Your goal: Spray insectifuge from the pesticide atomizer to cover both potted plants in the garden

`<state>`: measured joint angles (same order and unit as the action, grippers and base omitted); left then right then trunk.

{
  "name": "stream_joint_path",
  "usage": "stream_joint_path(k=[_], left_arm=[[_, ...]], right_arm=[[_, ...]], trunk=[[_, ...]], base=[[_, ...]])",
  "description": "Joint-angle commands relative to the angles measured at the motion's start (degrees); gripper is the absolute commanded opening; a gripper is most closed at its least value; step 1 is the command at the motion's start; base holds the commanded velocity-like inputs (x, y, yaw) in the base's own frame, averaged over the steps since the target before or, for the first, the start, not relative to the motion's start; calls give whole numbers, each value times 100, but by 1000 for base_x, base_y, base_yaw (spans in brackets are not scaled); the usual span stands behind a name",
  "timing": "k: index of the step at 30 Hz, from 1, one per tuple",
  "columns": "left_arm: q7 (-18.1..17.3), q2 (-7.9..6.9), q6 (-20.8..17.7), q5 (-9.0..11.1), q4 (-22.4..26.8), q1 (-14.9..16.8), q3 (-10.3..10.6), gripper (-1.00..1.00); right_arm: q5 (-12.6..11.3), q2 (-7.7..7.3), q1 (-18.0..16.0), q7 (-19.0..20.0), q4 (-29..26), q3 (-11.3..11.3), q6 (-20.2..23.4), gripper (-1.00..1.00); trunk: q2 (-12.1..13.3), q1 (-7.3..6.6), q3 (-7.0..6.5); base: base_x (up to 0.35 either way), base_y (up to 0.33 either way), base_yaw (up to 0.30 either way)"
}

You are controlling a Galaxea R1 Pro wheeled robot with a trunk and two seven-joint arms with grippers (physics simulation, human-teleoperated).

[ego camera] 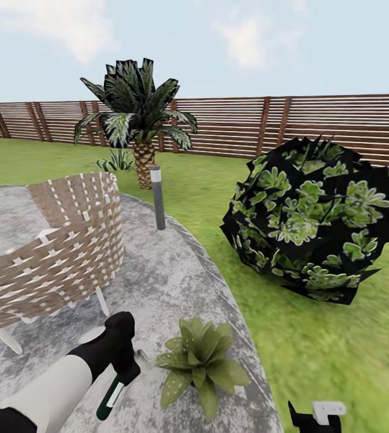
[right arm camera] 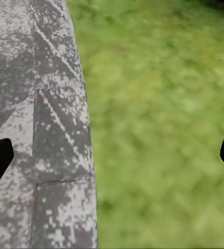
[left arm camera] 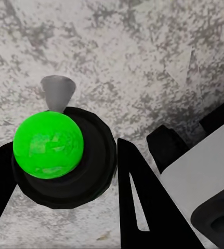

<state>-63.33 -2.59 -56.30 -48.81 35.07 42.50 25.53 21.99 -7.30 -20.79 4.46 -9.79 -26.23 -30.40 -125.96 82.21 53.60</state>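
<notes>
The nearer potted plant (ego camera: 200,361), a low rosette of pointed green leaves, sits on the grey paved patio (ego camera: 176,282) near its edge; leaves hide its pot. A few tiny pale specks dot its lower left leaves. A second small rosette (ego camera: 117,161) stands on the lawn beside the palm. My left gripper (ego camera: 124,361) is just left of the nearer plant, shut on the pesticide atomizer (ego camera: 111,400). In the left wrist view the atomizer (left arm camera: 49,148) shows a green ball, black body and grey nozzle between the fingers (left arm camera: 137,197). My right gripper (ego camera: 314,418) is open.
A woven wicker chair (ego camera: 62,252) stands on the patio to the left. A grey bollard (ego camera: 157,198) and a palm (ego camera: 137,120) lie ahead, and a big dark-leaved shrub (ego camera: 314,222) sits on the lawn at right. A slatted wooden fence (ego camera: 290,126) closes the back.
</notes>
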Motion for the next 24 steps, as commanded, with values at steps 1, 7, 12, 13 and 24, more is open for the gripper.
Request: stream_joint_path(k=[1,7,12,13,24], left_arm=[[-57,-5,-30,-50,11,4,20,-100],[-57,-5,-30,-50,12,4,3,-100],[-48,-5,-30,-54,10,4,-3,-100],[-44,-7,-30,-57,9,4,-3,-100],[67,-53,-30,-59,-82,-10,28,-100]], right_arm=[[16,-5,-4,47,4,-45,-19,100],[16,-9,-4,47,4,-41,-19,100],[16,5,-4,47,4,-40,-19,100],[16,7,-4,47,4,-40,-19,100],[16,15,-4,47,4,-40,-19,100]], trunk=[[-2,1,6],[-2,1,6],[-2,1,6],[-2,1,6],[-2,1,6]], base=[[155,-222,2],[-33,-259,0],[-178,-241,4],[-194,-234,90],[-97,-112,251]])
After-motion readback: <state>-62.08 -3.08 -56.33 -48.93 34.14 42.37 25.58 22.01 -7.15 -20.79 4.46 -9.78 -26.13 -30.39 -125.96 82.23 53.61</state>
